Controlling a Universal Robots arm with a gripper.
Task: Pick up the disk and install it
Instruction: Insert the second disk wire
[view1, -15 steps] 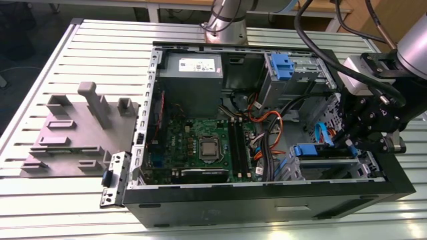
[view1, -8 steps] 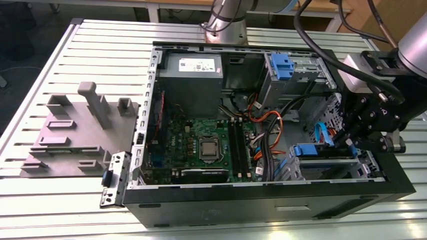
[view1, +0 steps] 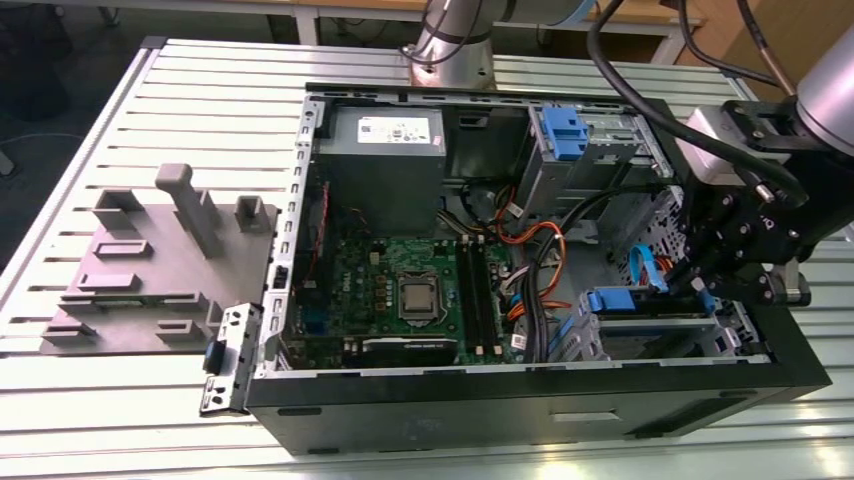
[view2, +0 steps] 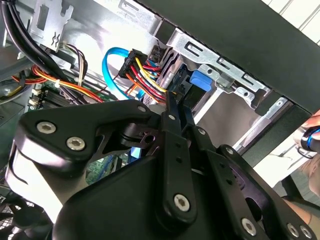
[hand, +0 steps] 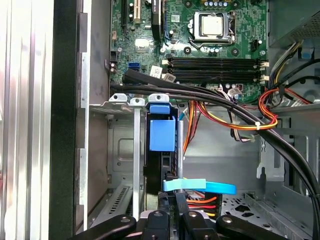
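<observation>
Exterior view: you have the open computer case (view1: 534, 385) lying on the slatted table (view1: 200, 90), with the gripper (view1: 703, 283) lowered inside its corner at the exterior view's right. The disk (view1: 650, 325) sits in the drive cage there, its blue rail just beside the fingers. A grey fixture block (view1: 147, 265) rests on the table, well apart at the exterior view's left.

Second wrist view: the fingers (view2: 174, 120) reach toward a blue tab (view2: 200, 80) in the metal cage, beside 1 bundle of coloured cables (view2: 145, 75).

First wrist view: the disk (hand: 161, 165) stands on edge in its bay, blue handle (hand: 162, 132) up, below the motherboard (hand: 200, 35). The jaws stand narrow; whether they grip the disk, you cannot tell.
</observation>
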